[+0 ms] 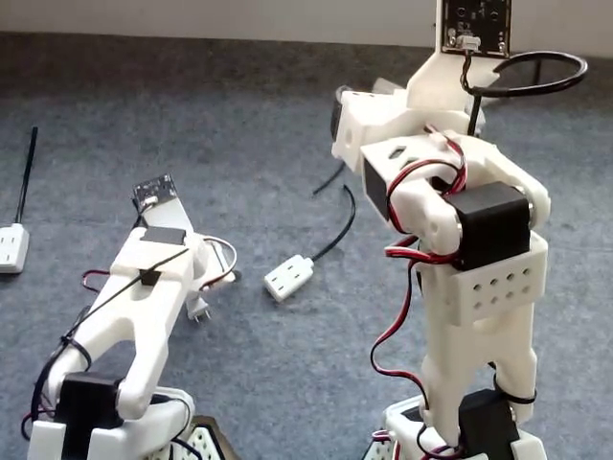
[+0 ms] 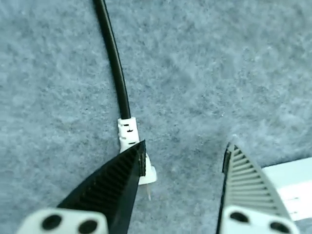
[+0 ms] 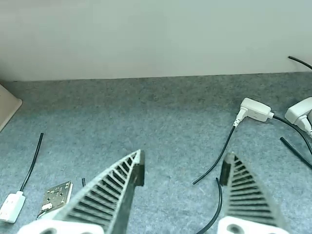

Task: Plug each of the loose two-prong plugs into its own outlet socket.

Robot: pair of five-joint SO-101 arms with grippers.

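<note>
High view, bench: a grey felt-like bench (image 1: 239,134) carries an outlet socket (image 1: 288,277) on a dark lead, and a second socket (image 1: 11,247) lies at the far left edge.
High view, plug: a small white two-prong plug (image 1: 198,309) lies beside the left arm's lowered head, near the first socket.
Left wrist view, tool: the left tool (image 2: 186,146) is spread apart and empty. Its dark finger overlaps the plug's body, and the black cord (image 2: 113,58) trails away.
Right wrist view, tool: the right tool (image 3: 184,158) is apart, empty and high over the bench.
Right wrist view, far things: another plug (image 3: 254,110) lies well ahead on its own lead.
Handling: the plug is probably light, hard and slippery, and its stiff cord may twist it. Pinch the body's flat sides, not the thin prongs.
Writing: none readable.
</note>
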